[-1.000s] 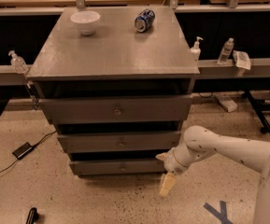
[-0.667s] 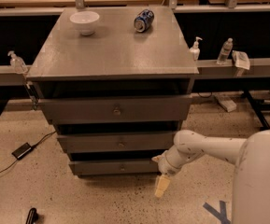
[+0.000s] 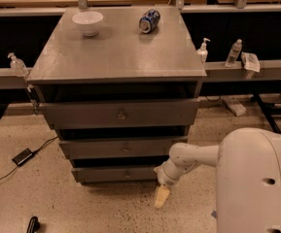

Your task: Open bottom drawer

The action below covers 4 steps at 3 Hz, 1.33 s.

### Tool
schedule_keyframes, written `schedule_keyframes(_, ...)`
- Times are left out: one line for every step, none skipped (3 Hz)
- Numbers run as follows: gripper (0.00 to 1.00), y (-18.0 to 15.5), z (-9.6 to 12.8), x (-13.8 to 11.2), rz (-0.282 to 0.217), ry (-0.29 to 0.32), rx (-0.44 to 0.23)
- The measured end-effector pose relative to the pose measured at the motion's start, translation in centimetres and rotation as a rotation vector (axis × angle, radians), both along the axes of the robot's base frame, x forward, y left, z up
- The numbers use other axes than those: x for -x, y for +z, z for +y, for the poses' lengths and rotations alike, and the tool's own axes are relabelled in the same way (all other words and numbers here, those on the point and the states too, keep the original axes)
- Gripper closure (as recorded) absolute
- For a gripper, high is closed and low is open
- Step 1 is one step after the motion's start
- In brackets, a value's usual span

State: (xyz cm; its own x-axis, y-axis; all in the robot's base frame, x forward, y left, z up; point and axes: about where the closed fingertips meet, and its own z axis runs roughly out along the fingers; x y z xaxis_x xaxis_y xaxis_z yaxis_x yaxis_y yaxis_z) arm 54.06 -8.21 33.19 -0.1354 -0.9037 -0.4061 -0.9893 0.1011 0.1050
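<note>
The grey cabinet has three drawers. The bottom drawer [image 3: 115, 174] is the lowest one, with a small round knob [image 3: 126, 173] at its centre, and its front sits below the middle drawer [image 3: 123, 147] with a dark gap between. My gripper [image 3: 161, 196] hangs from the white arm [image 3: 193, 159] just right of the bottom drawer's right end, low near the floor, pointing down. It is apart from the knob, well to its right.
On the cabinet top [image 3: 115, 52] stand a white bowl [image 3: 87, 23] and a blue can [image 3: 149, 21] lying on its side. Bottles [image 3: 233, 53] stand on the ledge at the right, one [image 3: 16, 64] at the left. A black adapter with cable [image 3: 22, 156] lies on the floor at left.
My arm and gripper have moved left, closer to the right end of the bottom drawer. The drawers have not moved.
</note>
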Motion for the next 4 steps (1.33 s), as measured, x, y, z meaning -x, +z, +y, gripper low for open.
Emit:
schedule_keyframes(0.00, 0.0, 0.0, 0.0, 0.000, 0.000, 0.000)
schedule_keyframes(0.00, -1.0, -0.1, -0.3, -0.019, 0.000, 0.010)
schedule_keyframes(0.00, -2.1, 0.1, 0.5, -0.070, 0.013, 0.044)
schedule_keyframes(0.00, -3.2, 0.8, 1.7, -0.123, 0.045, 0.078)
